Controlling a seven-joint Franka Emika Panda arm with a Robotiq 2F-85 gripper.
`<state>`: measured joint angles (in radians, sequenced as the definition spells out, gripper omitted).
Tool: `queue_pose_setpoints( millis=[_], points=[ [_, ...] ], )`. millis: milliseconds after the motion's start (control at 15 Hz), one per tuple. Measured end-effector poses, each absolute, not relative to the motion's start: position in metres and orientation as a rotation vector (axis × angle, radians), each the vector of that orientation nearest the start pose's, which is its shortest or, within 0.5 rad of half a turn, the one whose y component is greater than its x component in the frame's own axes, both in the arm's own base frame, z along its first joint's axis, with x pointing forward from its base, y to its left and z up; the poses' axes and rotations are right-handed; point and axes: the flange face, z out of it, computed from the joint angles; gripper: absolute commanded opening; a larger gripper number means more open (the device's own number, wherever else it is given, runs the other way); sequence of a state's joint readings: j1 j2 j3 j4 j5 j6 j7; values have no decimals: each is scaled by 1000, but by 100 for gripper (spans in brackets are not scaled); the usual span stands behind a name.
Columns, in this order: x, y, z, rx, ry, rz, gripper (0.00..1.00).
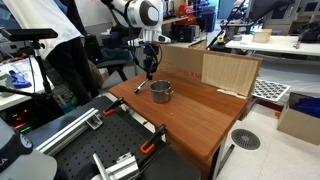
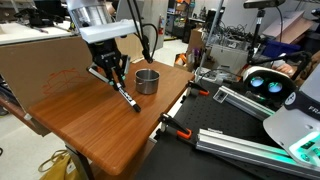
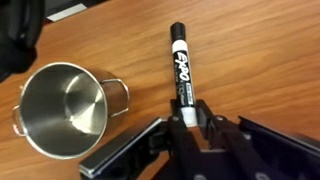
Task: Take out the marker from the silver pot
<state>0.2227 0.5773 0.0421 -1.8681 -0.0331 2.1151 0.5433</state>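
Note:
The marker (image 3: 180,65), a black and white dry-erase pen, is outside the silver pot (image 3: 62,108) and its far end points away over the wooden table. My gripper (image 3: 187,120) is shut on the marker's white end. The pot stands upright and empty to the left of the marker, apart from it. In an exterior view my gripper (image 2: 111,78) holds the marker (image 2: 124,94) slanted, its lower tip at or just above the table beside the pot (image 2: 147,81). The gripper (image 1: 147,72), the marker (image 1: 142,88) and the pot (image 1: 161,91) also show from the opposite side.
The wooden table (image 2: 90,125) has a cardboard wall (image 1: 215,70) along its back edge. Clamps (image 2: 178,128) and black and metal rails (image 2: 245,105) sit next to the table's front edge. Desks and lab equipment fill the background.

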Motion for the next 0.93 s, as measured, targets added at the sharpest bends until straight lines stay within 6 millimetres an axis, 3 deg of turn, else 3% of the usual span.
queue_pose_setpoints(
  millis=[467,533,667,933],
  points=[
    [606,152,161,-3248,450,528,5],
    [610,151,158,-3254,455,529,47],
    [616,149,151,-3272,458,539,54],
    [622,155,137,-3333,450,542,84]
  ],
)
